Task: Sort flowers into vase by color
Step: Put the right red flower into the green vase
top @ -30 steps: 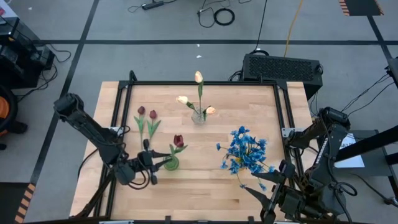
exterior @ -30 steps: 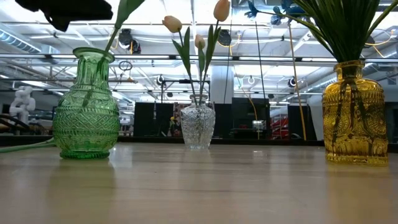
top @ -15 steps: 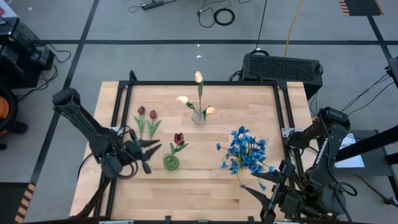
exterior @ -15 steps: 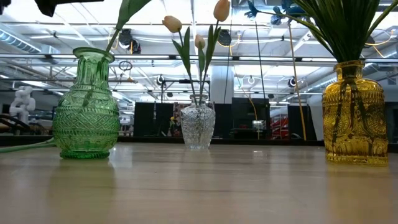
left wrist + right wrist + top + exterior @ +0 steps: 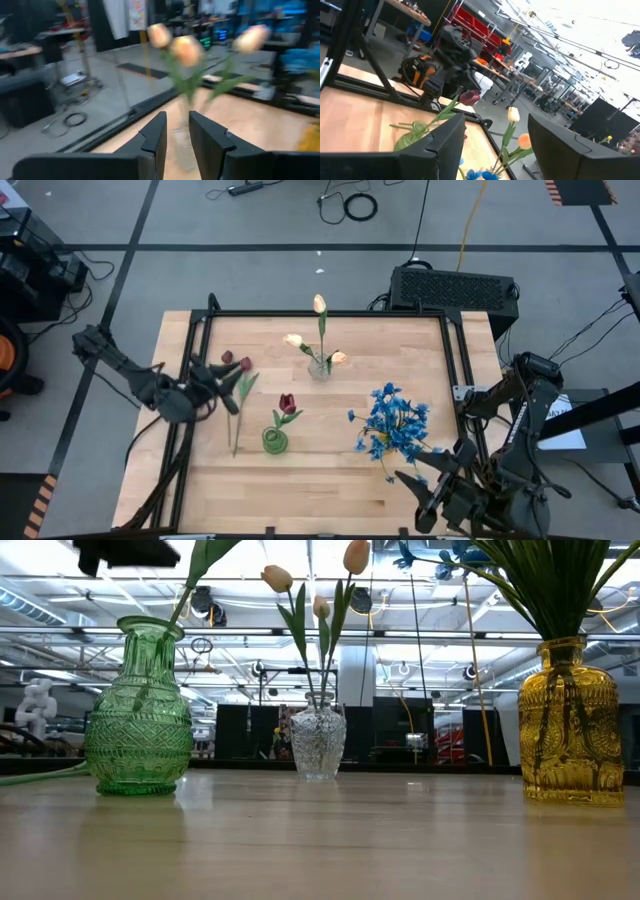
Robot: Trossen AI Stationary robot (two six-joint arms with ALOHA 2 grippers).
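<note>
Nearest the front edge, my right gripper waits off the table's right corner, fingers spread and empty. Just past it the blue flowers fill the yellow vase, and one dark red tulip stands in the green vase. A moment ago my left gripper was down beside that green vase; it has now swung away and back, and hovers at the two red tulips lying flat on the wood behind. Its fingers are drawn near together with a slim gap and nothing in it. I judge one red placed and two left to fetch. Farthest back, the cream tulips stand in the clear vase.
</note>
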